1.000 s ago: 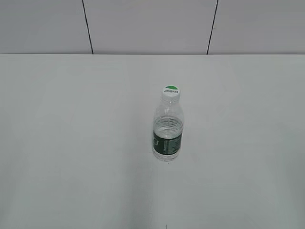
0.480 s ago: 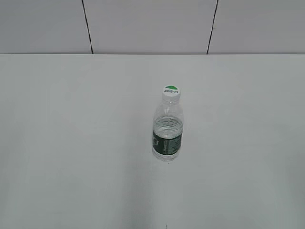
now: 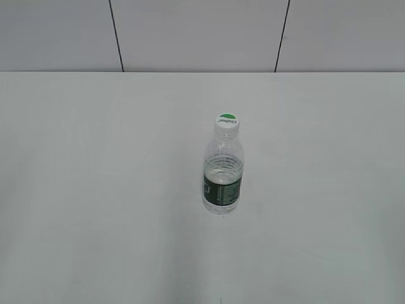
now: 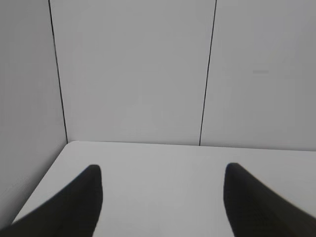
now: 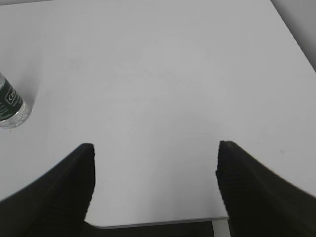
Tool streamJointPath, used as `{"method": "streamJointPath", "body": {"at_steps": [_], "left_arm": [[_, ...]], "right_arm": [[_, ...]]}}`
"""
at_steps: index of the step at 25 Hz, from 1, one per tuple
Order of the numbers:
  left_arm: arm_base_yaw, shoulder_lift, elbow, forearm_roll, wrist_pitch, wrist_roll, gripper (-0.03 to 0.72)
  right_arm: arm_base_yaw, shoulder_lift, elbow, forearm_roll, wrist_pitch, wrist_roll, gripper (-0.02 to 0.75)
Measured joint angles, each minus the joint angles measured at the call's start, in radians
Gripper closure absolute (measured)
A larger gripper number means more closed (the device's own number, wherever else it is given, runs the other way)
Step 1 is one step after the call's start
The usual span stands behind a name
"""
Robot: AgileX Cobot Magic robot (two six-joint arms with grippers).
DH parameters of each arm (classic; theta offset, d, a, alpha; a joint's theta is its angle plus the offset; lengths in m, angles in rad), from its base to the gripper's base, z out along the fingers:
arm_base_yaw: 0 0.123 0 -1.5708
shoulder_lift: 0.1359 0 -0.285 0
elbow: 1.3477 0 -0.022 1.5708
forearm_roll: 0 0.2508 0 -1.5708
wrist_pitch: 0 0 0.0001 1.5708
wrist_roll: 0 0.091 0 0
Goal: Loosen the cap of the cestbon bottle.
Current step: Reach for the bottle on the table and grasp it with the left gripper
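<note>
The cestbon bottle (image 3: 223, 174) stands upright near the middle of the white table, clear plastic with a dark green label band. Its white cap (image 3: 227, 122) with a green half-disc top sits on the neck. No gripper shows in the exterior view. In the right wrist view the bottle's lower body (image 5: 10, 104) shows at the left edge, far left of my right gripper (image 5: 155, 148), which is open and empty over the table's near edge. My left gripper (image 4: 163, 170) is open and empty; its view shows no bottle, only table and wall.
The white table (image 3: 95, 190) runs back to a grey panelled wall (image 3: 190, 31). The table's near edge with a rounded corner (image 5: 163, 220) shows under my right gripper. A table corner meets the wall (image 4: 69, 144) in the left wrist view.
</note>
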Motion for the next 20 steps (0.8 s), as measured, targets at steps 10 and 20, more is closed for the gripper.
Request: {"method": "streamJointPath", "body": {"at_steps": [10,20], "left_arm": [[0.0,0.314,0.001,0.006,-0.242,0.0,0.223],[-0.016,0.599,0.001,0.007,-0.463,0.0,0.223]], "right_arm": [[0.0,0.0,0.0,0.0,0.0,0.0,0.15],[0.0,0.0,0.0,0.0,0.0,0.0,0.15]]}}
